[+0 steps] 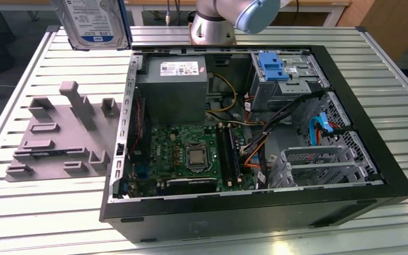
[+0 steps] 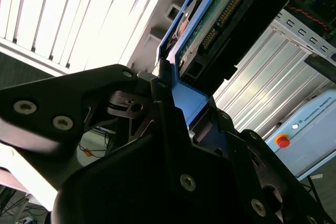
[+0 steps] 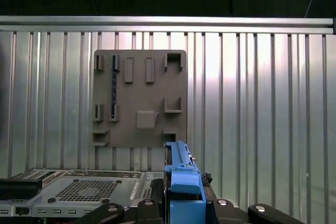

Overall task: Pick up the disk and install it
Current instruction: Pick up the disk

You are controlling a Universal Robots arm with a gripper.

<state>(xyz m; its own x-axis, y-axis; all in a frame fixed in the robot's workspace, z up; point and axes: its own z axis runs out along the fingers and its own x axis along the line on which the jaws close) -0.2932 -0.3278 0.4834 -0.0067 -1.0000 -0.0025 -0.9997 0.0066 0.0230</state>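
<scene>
The disk [image 1: 94, 24], a silver drive with a white-and-blue label and a blue rail frame, hangs upright in the air at the exterior view's upper left, above the table's far side. In both wrist views my gripper [image 2: 181, 85] [image 3: 184, 203] is shut on the disk's blue rail [image 2: 190, 99] [image 3: 181, 174], which stands out between the black fingers. The second wrist view shows the disk's green circuit-board side [image 2: 226, 9]. The open computer case [image 1: 261, 215] lies on the table to the exterior view's right of the disk.
A grey fixture plate [image 1: 62, 133] [image 3: 139, 98] with upright pegs lies beside the case. Inside the case are a grey power-supply box [image 1: 172, 85], a motherboard [image 1: 183, 154], loose cables [image 1: 275, 127], a blue bracket [image 1: 271, 65] and metal drive cages [image 1: 324, 159]. The slatted metal table [image 1: 48, 212] carries everything.
</scene>
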